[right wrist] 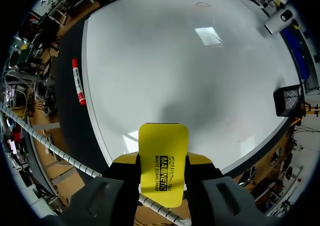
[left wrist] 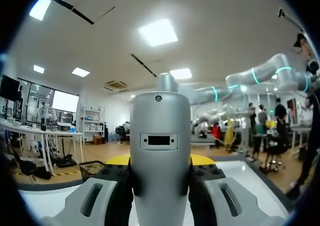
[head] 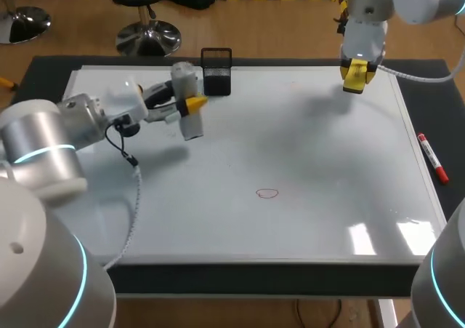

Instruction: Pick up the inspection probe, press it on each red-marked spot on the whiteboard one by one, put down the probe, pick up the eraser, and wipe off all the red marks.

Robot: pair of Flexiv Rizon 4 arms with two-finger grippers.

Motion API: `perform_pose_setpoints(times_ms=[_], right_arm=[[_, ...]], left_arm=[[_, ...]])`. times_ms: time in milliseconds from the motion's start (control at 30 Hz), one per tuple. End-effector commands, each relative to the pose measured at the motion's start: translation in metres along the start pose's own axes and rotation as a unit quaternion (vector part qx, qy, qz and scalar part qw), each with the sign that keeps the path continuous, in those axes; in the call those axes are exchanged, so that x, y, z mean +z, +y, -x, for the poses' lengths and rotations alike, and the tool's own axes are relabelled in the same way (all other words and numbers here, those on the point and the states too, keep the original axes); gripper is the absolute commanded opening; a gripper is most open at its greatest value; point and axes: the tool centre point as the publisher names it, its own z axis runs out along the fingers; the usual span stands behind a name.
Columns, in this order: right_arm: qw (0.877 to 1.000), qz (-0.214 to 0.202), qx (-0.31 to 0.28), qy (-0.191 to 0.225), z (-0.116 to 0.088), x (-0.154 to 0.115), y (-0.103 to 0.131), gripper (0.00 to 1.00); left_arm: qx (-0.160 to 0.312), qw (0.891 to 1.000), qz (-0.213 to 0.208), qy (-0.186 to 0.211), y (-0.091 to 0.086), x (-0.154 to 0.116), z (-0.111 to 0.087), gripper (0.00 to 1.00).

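When looking down from head view: seeing left gripper (head: 190, 104) clamped on inspection probe (head: 187, 88), grey body upright over far-left part of whiteboard (head: 305, 146), just beside black mesh holder (head: 216, 71). Can't tell whether probe tip touches the board. Seeing right gripper (head: 353, 73) clamped on yellow eraser (head: 356, 84) above board's far right corner. Spotting one red mark (head: 267, 193), a small loop, mid-board toward the near edge, well apart from both grippers. Also spotting red marker (head: 433, 158) lying on dark mat (head: 443, 95), just off board's right edge.

Switching to left wrist view: seeing probe (left wrist: 160, 151) squarely inside left gripper (left wrist: 160, 162), pinched from both sides by fingers (left wrist: 201, 183), yellow tips barely peeking out behind it. Spotting mesh holder (left wrist: 92, 168) ahead and to one side.

Switching to right wrist view: seeing eraser (right wrist: 163, 161) pinched flat between right gripper (right wrist: 162, 178) fingers, hanging over board edge. Spotting red mark (right wrist: 203, 4) at far side of board, marker (right wrist: 78, 80) on mat beside board, mesh holder (right wrist: 289, 99) at the other side.
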Motion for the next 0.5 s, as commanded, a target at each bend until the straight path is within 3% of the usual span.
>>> perform_pose_setpoints(times_ms=[33,500], right_arm=[[1.000,0.000,-0.001,0.002,0.000,-0.001,-0.001,0.00],[1.000,0.000,-0.001,0.002,0.000,-0.001,-0.001,0.00]], left_arm=[[-0.003,1.000,0.003,-0.013,-0.005,-0.009,0.010,0.00],[-0.020,0.999,0.007,-0.036,0.010,-0.018,0.034,0.00]])
